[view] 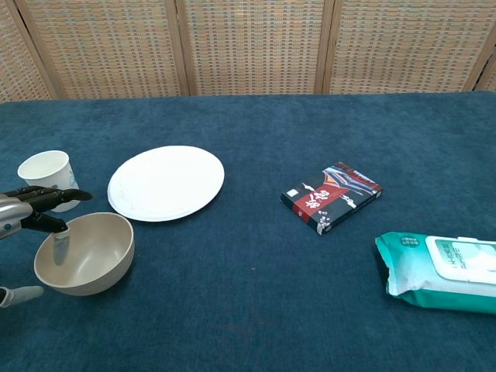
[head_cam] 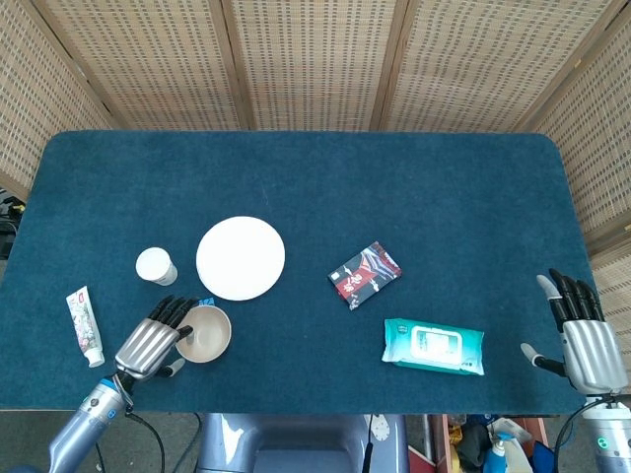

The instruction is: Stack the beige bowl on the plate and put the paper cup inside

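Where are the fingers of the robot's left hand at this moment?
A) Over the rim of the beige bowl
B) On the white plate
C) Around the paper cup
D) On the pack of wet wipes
A. In the chest view, the left hand reaches over the near-left rim of the beige bowl, with one finger pointing down inside it.

The empty beige bowl (head_cam: 204, 333) sits upright just in front of the white plate (head_cam: 241, 258), with the upright paper cup (head_cam: 156, 266) left of the plate.
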`<state>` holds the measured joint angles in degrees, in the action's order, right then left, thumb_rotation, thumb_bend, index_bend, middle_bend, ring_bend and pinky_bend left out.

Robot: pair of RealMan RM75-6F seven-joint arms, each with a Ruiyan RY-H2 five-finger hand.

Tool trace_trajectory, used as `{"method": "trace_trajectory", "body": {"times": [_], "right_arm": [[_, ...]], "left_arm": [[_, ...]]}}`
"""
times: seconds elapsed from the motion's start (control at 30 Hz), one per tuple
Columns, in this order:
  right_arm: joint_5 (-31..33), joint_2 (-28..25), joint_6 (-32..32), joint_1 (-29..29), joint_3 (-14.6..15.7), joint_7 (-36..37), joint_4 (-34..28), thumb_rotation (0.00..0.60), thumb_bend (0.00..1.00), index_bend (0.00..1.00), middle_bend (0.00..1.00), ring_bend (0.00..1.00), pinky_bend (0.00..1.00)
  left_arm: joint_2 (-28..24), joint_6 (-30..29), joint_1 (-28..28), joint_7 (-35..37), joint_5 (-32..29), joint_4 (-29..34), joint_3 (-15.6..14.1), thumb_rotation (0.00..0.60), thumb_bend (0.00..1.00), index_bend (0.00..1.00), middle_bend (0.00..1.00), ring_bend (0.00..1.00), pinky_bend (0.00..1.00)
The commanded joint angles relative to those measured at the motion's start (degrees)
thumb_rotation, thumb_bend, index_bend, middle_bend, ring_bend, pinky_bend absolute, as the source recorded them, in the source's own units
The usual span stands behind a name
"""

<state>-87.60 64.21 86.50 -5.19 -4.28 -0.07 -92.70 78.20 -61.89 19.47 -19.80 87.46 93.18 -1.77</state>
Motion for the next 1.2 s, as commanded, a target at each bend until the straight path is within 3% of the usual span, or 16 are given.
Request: {"method": "trace_trajectory", "body": {"times": [0.03, 0.3, 0.63, 0.93, 1.2], "right_arm": [[0.0, 0.0, 0.0, 0.0, 0.0, 0.1, 0.0, 0.6, 0.15, 0.0, 0.0, 0.0, 0.0], [-0.1, -0.2, 0.2, 0.1, 0.0, 0.5, 0.0, 0.6, 0.15, 0.0, 0.0, 0.0, 0.0], [-0.1, -0.2, 0.2, 0.2, -0.1, 0.7, 0.1, 0.6, 0.15, 0.0, 0.0, 0.0, 0.0], [0.0, -0.4, 0.1, 0.2, 0.0, 1.1, 0.0, 0.6, 0.15, 0.0, 0.0, 0.0, 0.0], [0.2, -0.6, -0.1, 0.2, -0.1, 1.9, 0.1, 0.6, 0.15, 0.0, 0.0, 0.0, 0.0]], "left_arm": [[0.4, -0.2, 0.2, -0.7, -0.2, -0.3, 0.0, 0.6, 0.3, 0.54, 0.0, 0.0, 0.0], [1.6, -0.1, 0.9, -2.3, -1.2, -1.6, 0.2, 0.6, 0.43, 0.6, 0.0, 0.0, 0.0], [1.0, -1.8, 1.8, -1.6, -1.9, -0.5, 1.9, 0.6, 0.44, 0.61, 0.0, 0.0, 0.0], [-2.8, -0.8, 5.3, -2.5, -4.4, 4.5, 6.3, 0.6, 0.44, 0.61, 0.0, 0.0, 0.0], [-3.4, 5.4, 10.9, -6.3, -13.4, 3.5, 11.1, 0.6, 0.44, 0.61, 0.0, 0.0, 0.0]]}}
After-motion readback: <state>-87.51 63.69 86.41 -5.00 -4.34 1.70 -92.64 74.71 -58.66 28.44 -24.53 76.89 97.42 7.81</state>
